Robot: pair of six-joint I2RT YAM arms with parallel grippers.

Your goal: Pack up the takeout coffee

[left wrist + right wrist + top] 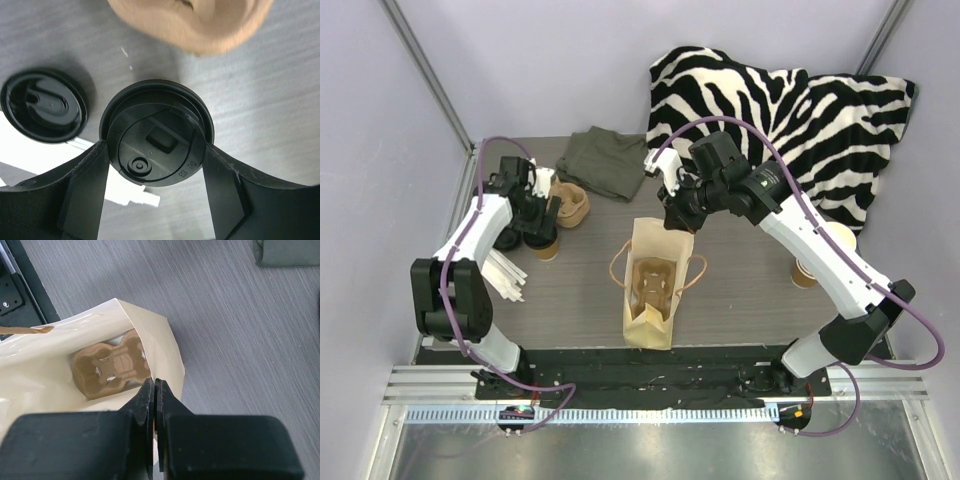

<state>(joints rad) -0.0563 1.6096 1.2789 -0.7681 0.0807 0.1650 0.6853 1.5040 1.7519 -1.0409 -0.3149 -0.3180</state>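
The takeout coffee (157, 132), a brown paper cup (547, 246) under a black lid, stands on the table at the left. My left gripper (542, 225) straddles it from above. Its two fingers (85, 190) press against the lid's opposite sides. Near the table's middle a tan paper bag (650, 300) lies open, with a brown pulp cup carrier (107, 365) inside. My right gripper (155, 384) is shut on the bag's far rim (170, 345) and holds its mouth open. From above, that gripper (678, 218) sits just behind the bag.
A loose black lid (42, 105) lies just left of the cup, over white paper strips (505, 275). A second pulp carrier (570, 205) sits behind the cup. Olive cloth (605, 160), a zebra blanket (780, 110) and brown cups (805, 272) are at the back and right.
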